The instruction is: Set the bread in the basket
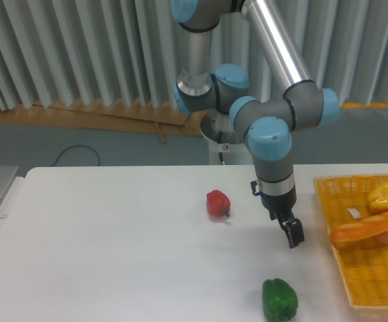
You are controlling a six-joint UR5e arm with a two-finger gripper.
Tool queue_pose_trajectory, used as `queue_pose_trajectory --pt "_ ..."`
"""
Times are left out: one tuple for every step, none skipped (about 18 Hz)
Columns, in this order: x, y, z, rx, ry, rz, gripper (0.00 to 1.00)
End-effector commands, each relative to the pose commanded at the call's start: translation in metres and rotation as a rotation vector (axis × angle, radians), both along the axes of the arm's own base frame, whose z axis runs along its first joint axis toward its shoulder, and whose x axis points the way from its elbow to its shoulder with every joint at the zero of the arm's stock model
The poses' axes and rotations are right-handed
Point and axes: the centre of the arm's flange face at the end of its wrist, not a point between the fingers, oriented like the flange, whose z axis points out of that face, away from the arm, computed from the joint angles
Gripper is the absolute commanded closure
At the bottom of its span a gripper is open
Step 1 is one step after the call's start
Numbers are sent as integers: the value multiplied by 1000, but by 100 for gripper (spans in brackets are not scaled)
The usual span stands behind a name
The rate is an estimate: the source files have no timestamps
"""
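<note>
At the right edge, the bread (370, 228) lay in the basket (375, 282).
Glossy, stiff and probably light, best gripped mid-length; the fingers (293, 233) hung empty over the table (113, 255), their gap unreadable.

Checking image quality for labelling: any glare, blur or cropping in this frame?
Fixed camera: even soft light, faint shadows; bright glare streak on the arm's metal tube; basket cropped at the right edge; bread sharp; gripper dark, fingers hard to separate.

Gripper (293, 235) over bare table (113, 255); red pepper (217, 203) to one side, green pepper (278, 299) nearer camera, basket (328, 201) on other side.
</note>
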Motion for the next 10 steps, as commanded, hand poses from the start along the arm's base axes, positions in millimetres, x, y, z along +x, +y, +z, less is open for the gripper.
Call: queue_pose_trajectory --pt "1 0 2 0 2 -12 0" --pt "1 1 5 3 6 -18 0" --pt "0 1 10 9 10 -30 0" --pt "0 2 14 9 15 -47 0" --pt "0 2 14 5 14 -65 0" --pt "-1 2 16 6 16 -77 0" --pt "-1 4 19 10 22 -81 0" --pt "-2 5 22 16 25 -82 0" --pt "-2 6 24 24 25 -82 0" --pt "-1 5 26 27 24 -83 0"
